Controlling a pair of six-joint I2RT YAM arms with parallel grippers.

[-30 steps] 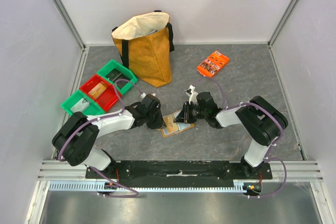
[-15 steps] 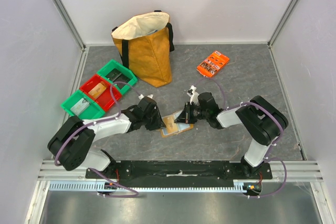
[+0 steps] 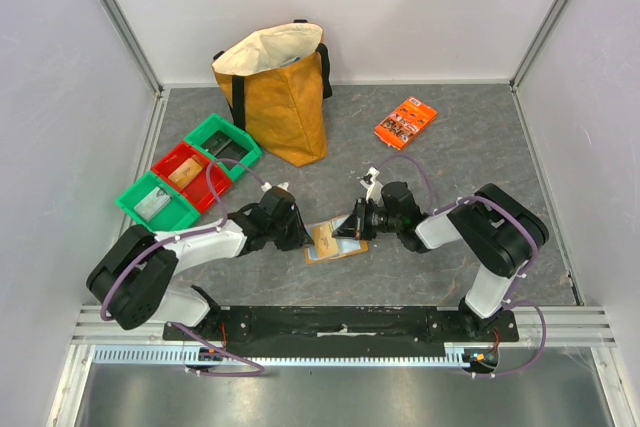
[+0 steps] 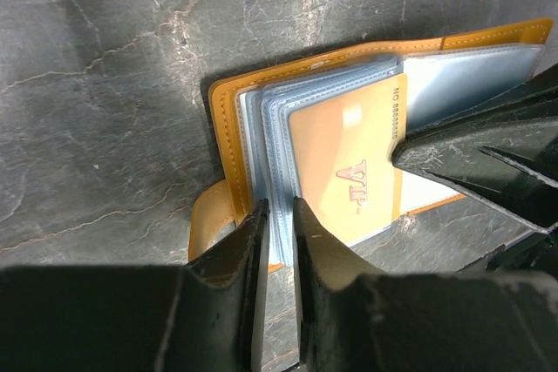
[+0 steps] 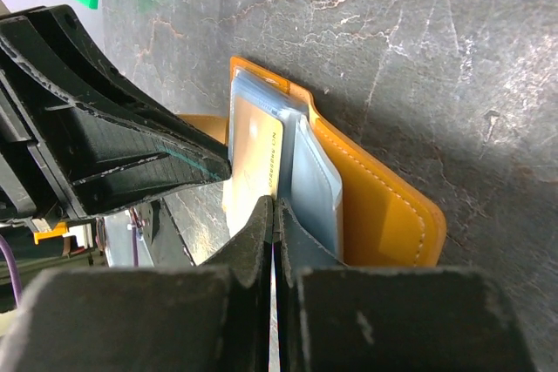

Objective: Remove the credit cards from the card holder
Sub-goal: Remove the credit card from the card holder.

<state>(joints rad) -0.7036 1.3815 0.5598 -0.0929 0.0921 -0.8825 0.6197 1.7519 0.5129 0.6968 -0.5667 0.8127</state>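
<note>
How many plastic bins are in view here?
3, in a diagonal row on the left: the far green bin beside the tote bag, the red bin in the middle, the near green bin. None seems hidden.

card holder [image 3: 335, 241] front centre, tote bag [image 3: 283, 97] behind it, bins [image 3: 207, 185] left, packet [image 3: 405, 121] right
</note>
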